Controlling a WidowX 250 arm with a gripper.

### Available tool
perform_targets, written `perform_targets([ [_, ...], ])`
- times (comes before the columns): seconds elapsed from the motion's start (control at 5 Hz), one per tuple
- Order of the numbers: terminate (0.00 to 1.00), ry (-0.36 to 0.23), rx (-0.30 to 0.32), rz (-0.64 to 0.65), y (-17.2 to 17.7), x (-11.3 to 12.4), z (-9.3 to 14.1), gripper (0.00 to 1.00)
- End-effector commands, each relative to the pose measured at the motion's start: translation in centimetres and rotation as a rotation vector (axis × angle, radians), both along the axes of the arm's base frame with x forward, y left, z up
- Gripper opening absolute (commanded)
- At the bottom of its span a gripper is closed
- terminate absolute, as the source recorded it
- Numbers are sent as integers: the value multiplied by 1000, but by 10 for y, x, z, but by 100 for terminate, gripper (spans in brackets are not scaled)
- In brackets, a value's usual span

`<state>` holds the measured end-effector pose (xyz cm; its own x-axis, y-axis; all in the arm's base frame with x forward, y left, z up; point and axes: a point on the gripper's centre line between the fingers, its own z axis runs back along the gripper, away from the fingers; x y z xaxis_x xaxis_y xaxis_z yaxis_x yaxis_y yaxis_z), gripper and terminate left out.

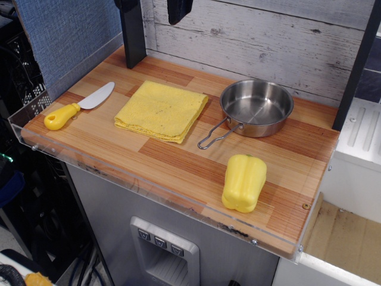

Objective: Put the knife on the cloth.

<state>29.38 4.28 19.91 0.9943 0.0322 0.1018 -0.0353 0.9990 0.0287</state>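
1. Leftmost, the knife (pixel 78 106) lay on the wooden table (pixel 178 167), just beside the cloth (pixel 161 111), not on it.
2. Right of the cloth sat a pan (pixel 256 108); a pepper (pixel 244 182) lay nearer the front.
3. Overhead, the gripper (pixel 178 10) was mostly cropped; its state could not be told.

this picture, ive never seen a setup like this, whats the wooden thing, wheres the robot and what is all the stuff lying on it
It is one camera looking down from above at a small wooden tabletop with a clear plastic edge. The dark shape at the top edge is probably part of the robot's gripper; too little shows to tell whether it is open or shut, and it holds nothing visible. On the wood, from left to right, lie a toy knife with a yellow handle, a folded yellow cloth, an empty steel pan, and nearer the front a yellow bell pepper. The knife lies beside the cloth, not on it.
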Motion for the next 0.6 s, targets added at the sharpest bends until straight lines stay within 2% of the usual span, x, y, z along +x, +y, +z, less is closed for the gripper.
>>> perform_targets([
  [0.0, 0, 0, 0, 0, 0, 0, 0, 100],
  [0.2, 0, -25, 44, 17, 6, 5, -6, 100],
  [0.4, 0, -62, 72, 40, 43, 14, -4, 100],
])
